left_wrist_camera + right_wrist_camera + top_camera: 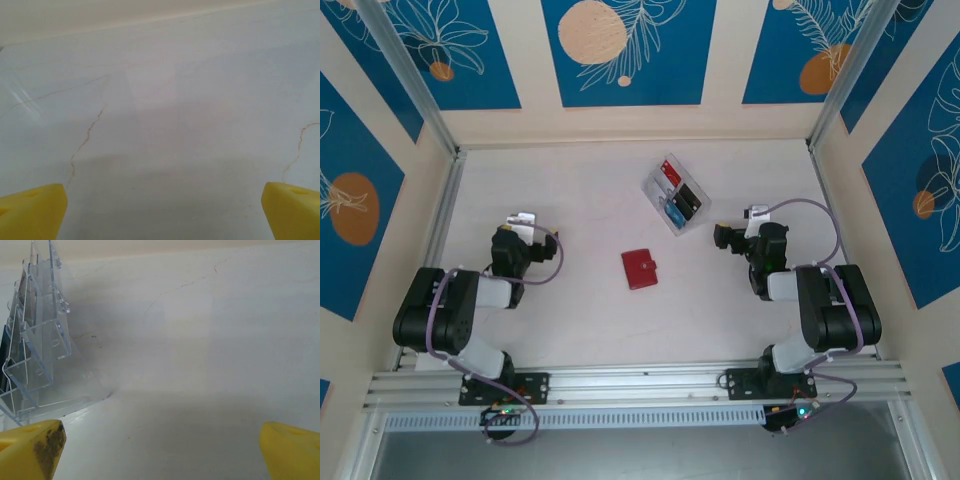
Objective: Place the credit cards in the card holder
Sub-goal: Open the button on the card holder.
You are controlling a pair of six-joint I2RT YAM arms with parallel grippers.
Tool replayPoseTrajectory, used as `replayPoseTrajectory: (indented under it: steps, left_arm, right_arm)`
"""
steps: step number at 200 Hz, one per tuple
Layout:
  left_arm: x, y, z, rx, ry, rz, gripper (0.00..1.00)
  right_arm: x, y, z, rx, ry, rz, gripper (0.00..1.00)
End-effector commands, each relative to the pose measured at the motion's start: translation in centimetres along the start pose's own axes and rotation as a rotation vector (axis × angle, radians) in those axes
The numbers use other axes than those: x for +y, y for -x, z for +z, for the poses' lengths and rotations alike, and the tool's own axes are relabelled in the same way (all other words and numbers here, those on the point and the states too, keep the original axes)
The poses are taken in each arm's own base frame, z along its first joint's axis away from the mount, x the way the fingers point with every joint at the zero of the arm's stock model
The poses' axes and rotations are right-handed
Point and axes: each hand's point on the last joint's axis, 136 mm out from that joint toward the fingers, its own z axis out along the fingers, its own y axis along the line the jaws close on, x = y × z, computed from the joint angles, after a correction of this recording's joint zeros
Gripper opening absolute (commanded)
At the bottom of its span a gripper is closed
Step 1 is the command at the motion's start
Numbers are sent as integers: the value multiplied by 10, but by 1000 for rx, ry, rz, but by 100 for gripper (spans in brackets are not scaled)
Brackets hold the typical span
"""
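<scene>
- Yellow fingers point(32, 210) of the left gripper point(162, 212) sit at the two lower corners of the left wrist view. They are spread as wide as they go, holding nothing and touching nothing. Between them lies bare pale table point(165, 125) with thin brown veins.
- Yellow fingers point(292, 450) of the right gripper point(162, 450) are parted just as widely and are also empty. The left-hand one in that view has a brownish smudge on its inner face.
- From above, both grippers are about halfway back over the table, the left one well to the left and the right one well to the right, both pointing away from the arm bases.
- The card holder point(640, 268) lies flat and folded shut near the middle of the table. It is between the two grippers and apart from both.
- Farther back and right of centre, a clear plastic tray point(677, 195) holds the credit cards point(670, 174): red at the far end, black in the middle, blue at the near end. Its stepped clear walls stand at the left edge of the right wrist view.
- White marks on the red card are too small to read.
</scene>
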Motion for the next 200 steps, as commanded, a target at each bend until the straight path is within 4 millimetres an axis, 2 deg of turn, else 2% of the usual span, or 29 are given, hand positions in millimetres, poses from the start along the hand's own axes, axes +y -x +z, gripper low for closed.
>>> replayPoseTrajectory:
  steps: [1, 96, 118, 144, 200]
  left_arm:
    - [2, 7, 2, -20, -5, 1, 100]
    - [1, 8, 2, -20, -10, -4, 100]
    - [8, 7, 2, -19, 14, -23, 100]
    - [35, 5, -8, -57, 176, -84, 100]
    - [30, 8, -5, -44, 154, -65, 100]
  right_arm:
    - [1, 11, 3, -24, 12, -20, 99]
    - [0, 11, 3, -14, 40, 0, 99]
    - [0, 11, 3, -13, 49, 6, 99]
    - [1, 12, 3, -13, 52, 7, 99]
    - [0, 12, 2, -14, 56, 15, 99]
